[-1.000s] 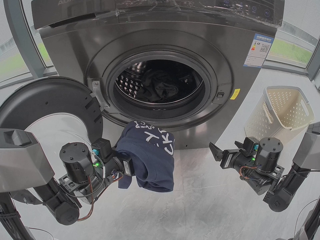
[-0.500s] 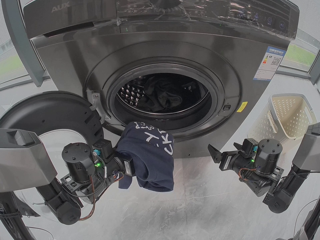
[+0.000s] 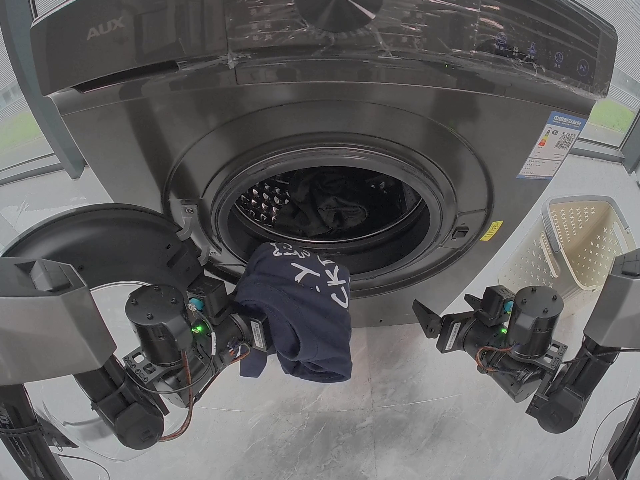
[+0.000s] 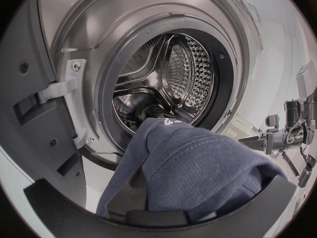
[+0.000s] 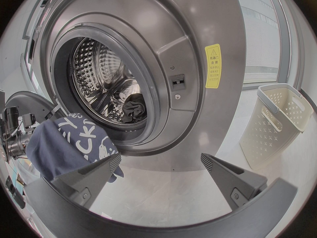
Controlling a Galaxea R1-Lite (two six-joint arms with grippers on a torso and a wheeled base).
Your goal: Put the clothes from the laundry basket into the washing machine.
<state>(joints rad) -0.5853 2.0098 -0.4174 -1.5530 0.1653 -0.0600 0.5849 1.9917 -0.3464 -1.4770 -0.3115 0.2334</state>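
A navy garment with white lettering (image 3: 303,315) hangs draped over my left gripper (image 3: 253,333), which is shut on it. Its top overlaps the lower rim of the washing machine's (image 3: 333,115) round opening. From the left wrist the navy cloth (image 4: 198,169) covers the fingers, with the drum (image 4: 178,70) straight ahead. Inside the drum lies a dark garment (image 3: 327,205), also seen as a dark bundle (image 5: 133,108). My right gripper (image 5: 160,159) stands open and holds nothing, low in front of the machine's right side (image 3: 443,318). The cream laundry basket (image 3: 580,241) leans at the right.
The machine's round door (image 3: 100,241) is swung open to the left, right behind my left arm. Grey tiled floor (image 3: 400,408) lies free between the two arms. The basket's (image 5: 277,123) visible inside holds no clothes.
The whole head view has shifted: the camera has come closer to the machine. The held navy garment now reaches the opening's lower rim. Both grippers keep their states.
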